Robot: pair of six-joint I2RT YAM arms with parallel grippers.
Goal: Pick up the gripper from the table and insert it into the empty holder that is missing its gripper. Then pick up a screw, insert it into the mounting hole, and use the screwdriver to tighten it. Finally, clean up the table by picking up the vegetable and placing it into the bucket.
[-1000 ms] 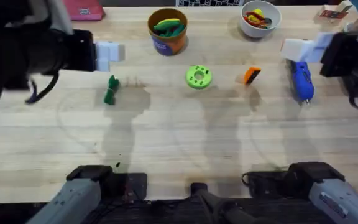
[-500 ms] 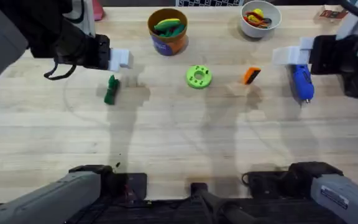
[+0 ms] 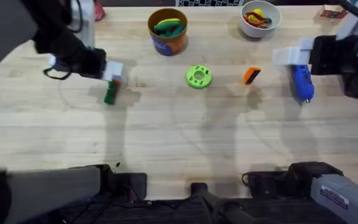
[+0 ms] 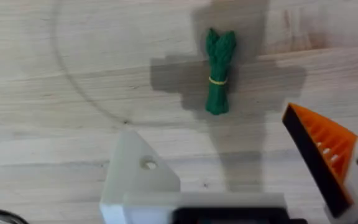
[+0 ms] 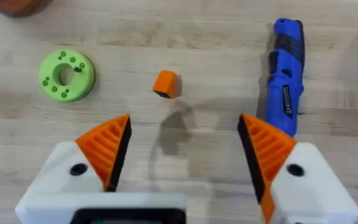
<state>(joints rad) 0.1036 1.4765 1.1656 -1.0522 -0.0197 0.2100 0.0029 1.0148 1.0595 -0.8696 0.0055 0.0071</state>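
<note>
The slim dark green vegetable (image 3: 109,94) (image 4: 219,71) lies at the table's left. My left gripper (image 3: 113,72) (image 4: 210,127) hangs open just above its far end, touching nothing. One of its fingers (image 4: 138,177) shows bare white, the other carries an orange pad. The small orange gripper piece (image 3: 251,75) (image 5: 165,83) lies between the lime green holder (image 3: 198,76) (image 5: 66,74) and the blue screwdriver (image 3: 303,82) (image 5: 286,93). My right gripper (image 3: 289,56) (image 5: 184,121) is open and empty, raised beside the screwdriver. The orange-brown bucket (image 3: 167,38) stands at the back.
A green-and-yellow toy lies in the bucket. A white bowl (image 3: 277,18) of red and yellow bits stands at the back right. A small dark speck (image 3: 117,165) lies near the front edge. Bare wood stretches across the front half.
My left arm has swung toward the front, bringing its gripper down over the vegetable's far end. The right arm shifted slightly left early on, then stayed still.
</note>
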